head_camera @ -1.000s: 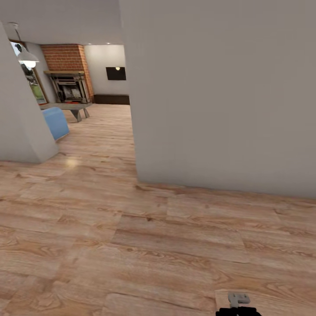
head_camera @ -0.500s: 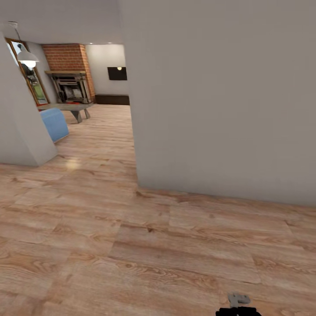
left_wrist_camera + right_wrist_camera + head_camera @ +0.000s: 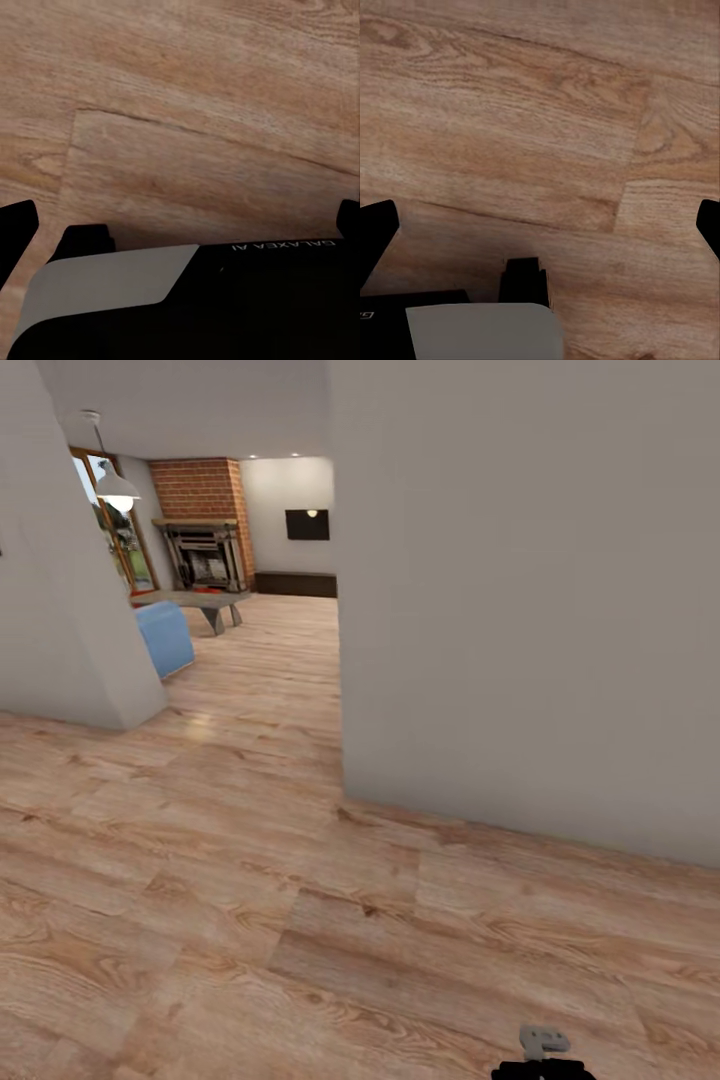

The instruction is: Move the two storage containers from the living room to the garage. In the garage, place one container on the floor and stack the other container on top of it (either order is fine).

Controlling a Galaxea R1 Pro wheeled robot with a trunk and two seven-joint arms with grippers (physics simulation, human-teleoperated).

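Observation:
I stand on light wood-plank flooring (image 3: 250,880) in a passage that faces the living room (image 3: 250,590) through an opening. Far off there, small red-orange patches (image 3: 206,589) lie on a low grey table (image 3: 200,600); they are too small to tell whether they are the storage containers. The garage and its floor are out of view. In the left wrist view my left gripper (image 3: 180,225) hangs open over the planks with nothing between its black fingertips (image 3: 15,229). My right gripper (image 3: 542,225) is likewise open and holds nothing, its fingertips (image 3: 376,225) wide apart.
A pale wall (image 3: 520,610) juts out at the right, its corner close ahead. Another wall (image 3: 60,610) bounds the left. Beyond the opening are a dark fireplace (image 3: 205,555) in brick, a blue sofa (image 3: 165,638), a glass door (image 3: 120,545) and a pendant lamp (image 3: 115,485).
The whole head view has shifted: wall corner, fireplace and sofa now sit further right in the picture, so the camera has moved. Nothing in the room moved itself.

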